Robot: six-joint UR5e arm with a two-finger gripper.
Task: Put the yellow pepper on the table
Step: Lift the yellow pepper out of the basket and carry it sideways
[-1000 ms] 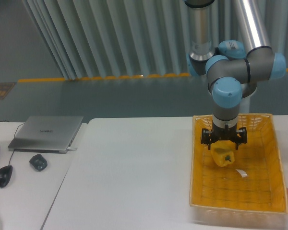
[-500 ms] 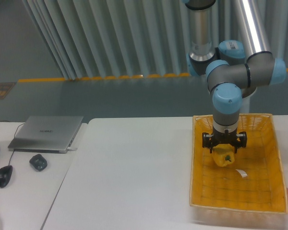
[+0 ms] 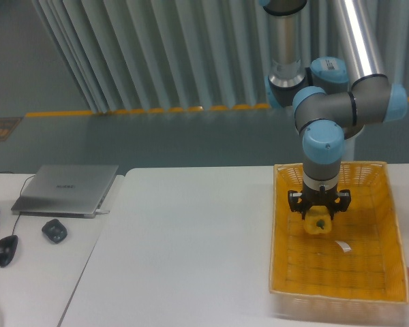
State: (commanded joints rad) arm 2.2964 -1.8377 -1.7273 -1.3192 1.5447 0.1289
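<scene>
The table [image 3: 191, 238] lies bare left of the basket [image 3: 394, 231] — that is where the pepper [image 3: 317, 223] belongs. For now it sits in the basket's left half, pinched between the gripper [image 3: 319, 212] fingers — not yet lifted to clear the rim.

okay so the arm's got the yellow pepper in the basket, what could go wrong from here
The gripper holds only the top of the yellow pepper, so it might slip and drop back into the basket. Moving toward the table, the hanging pepper could clip the basket's left wall if it travels low.
</scene>
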